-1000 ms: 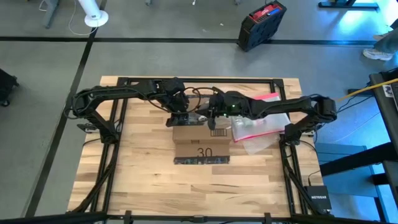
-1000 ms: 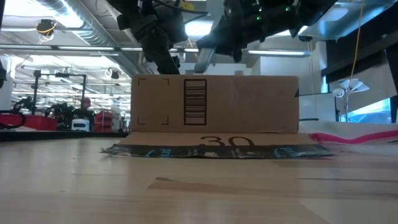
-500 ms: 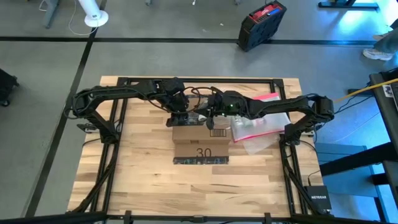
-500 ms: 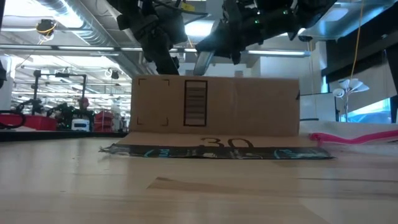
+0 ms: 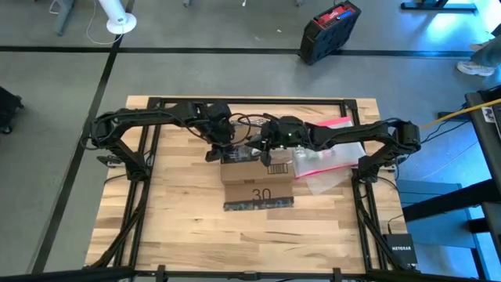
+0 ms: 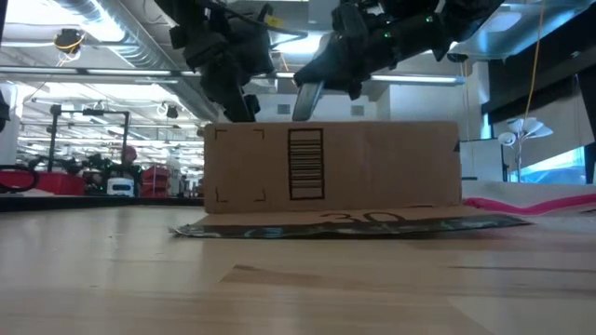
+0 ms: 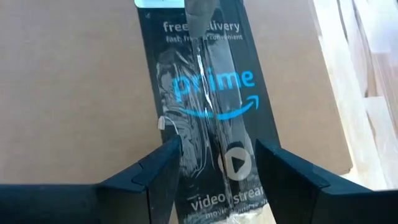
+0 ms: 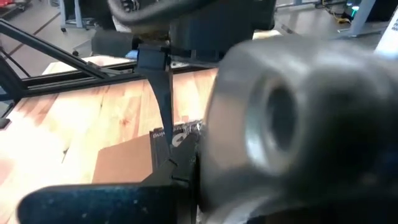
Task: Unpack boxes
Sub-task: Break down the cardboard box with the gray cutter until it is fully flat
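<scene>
The brown cardboard box (image 5: 249,174) stands mid-table. One flap printed "30" (image 5: 258,193) lies flat on the table toward the near edge, and its outer edge carries a black tape strip (image 5: 258,205). The barcode face (image 6: 305,165) looks toward the near edge. My left gripper (image 7: 217,169) is open over the box's top, with its fingers on either side of the black printed tape (image 7: 214,93); it also shows in the high view (image 5: 221,150). My right gripper (image 5: 266,153) is over the box's far edge, and its fingertips are hidden. My left gripper comes at the box's top from above, pointing down. Its open fingers (image 7: 163,171) straddle the black tape strip near one end of the top. I cannot tell whether the fingertips touch the cardboard.
A clear plastic pouch (image 5: 333,160) with a pink-red edge (image 5: 338,122) lies to the right of the box, under my right arm. A black and red case (image 5: 329,22) stands on the floor beyond the table. There is bare wood in front of the box (image 5: 250,235).
The box has slid a little toward the table's right and near edges and has turned slightly. Its "30" flap now lies flatter on the table. My left gripper has shifted slightly downward.
</scene>
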`<state>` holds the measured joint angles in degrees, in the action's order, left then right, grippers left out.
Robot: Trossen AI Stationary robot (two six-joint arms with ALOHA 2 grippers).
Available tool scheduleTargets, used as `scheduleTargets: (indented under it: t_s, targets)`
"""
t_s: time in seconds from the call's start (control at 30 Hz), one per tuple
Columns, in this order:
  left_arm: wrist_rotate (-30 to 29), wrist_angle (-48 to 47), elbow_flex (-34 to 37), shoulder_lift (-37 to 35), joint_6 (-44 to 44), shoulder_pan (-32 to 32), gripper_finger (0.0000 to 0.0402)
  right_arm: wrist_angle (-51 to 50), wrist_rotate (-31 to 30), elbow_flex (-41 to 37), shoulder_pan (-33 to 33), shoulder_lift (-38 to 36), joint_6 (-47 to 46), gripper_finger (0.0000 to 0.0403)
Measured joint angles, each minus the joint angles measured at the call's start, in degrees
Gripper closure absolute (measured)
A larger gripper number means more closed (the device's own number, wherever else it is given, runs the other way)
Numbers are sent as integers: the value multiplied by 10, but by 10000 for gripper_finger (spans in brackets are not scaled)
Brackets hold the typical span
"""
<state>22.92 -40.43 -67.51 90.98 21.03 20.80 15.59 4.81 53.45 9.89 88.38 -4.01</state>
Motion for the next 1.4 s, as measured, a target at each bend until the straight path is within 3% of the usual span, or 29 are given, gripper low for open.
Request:
scheduleTargets:
  t_s: [0.43, 1.17, 1.4]
  targets:
    - [7, 11, 1, 50, -6, -25, 202, -10, 8, 0, 0, 0, -1, 331]
    - [-1, 26, 3, 49, 2, -23, 202, -67, 29, 0, 6, 0, 29, 331]
    - [-2, 25, 3, 50, 3, -23, 202, -26, 43, -11, 12, 0, 12, 331]
